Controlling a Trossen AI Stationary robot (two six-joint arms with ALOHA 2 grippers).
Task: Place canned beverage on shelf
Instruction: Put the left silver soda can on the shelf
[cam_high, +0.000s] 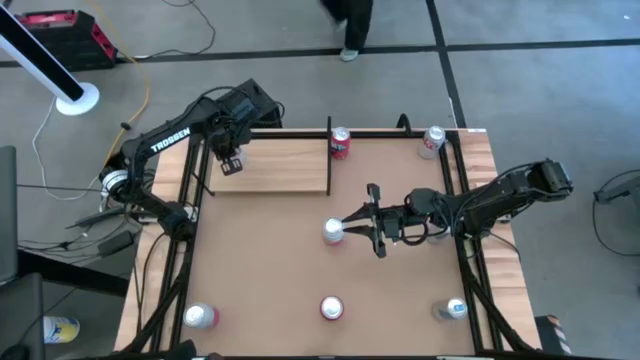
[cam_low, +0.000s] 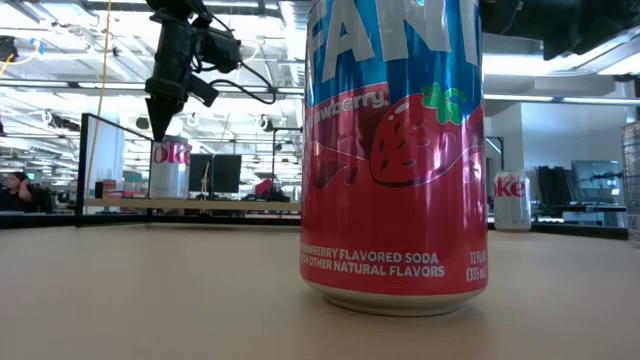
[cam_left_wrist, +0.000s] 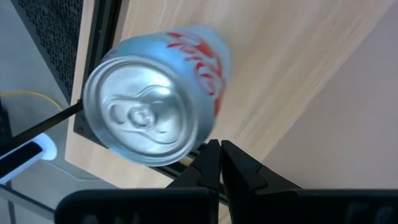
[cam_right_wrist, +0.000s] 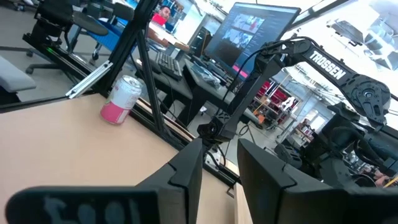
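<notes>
A silver canned beverage with red lettering (cam_left_wrist: 149, 106) (cam_low: 170, 167) stands upright on its base on the pale wood shelf (cam_high: 280, 168) (cam_left_wrist: 292, 62), near the shelf's left end. My left gripper (cam_high: 232, 160) (cam_low: 160, 115) (cam_left_wrist: 221, 162) is shut. It points down just above and beside the can's top, with a gap between them. My right gripper (cam_high: 345, 228) (cam_right_wrist: 221, 162) is held level over the table's middle, pointing toward the left edge. It is open with nothing between its fingers. In the high view a silver-topped can (cam_high: 332, 232) shows at its fingertips.
A red can (cam_high: 340, 143) stands by the shelf's black upright (cam_high: 330, 155). A silver can (cam_high: 432, 140) is at the far right. Along the near edge stand a pink can (cam_high: 200, 316), a strawberry Fanta can (cam_high: 331, 308) (cam_low: 395, 150) and a blue-marked can (cam_high: 452, 310). A black frame rims the table.
</notes>
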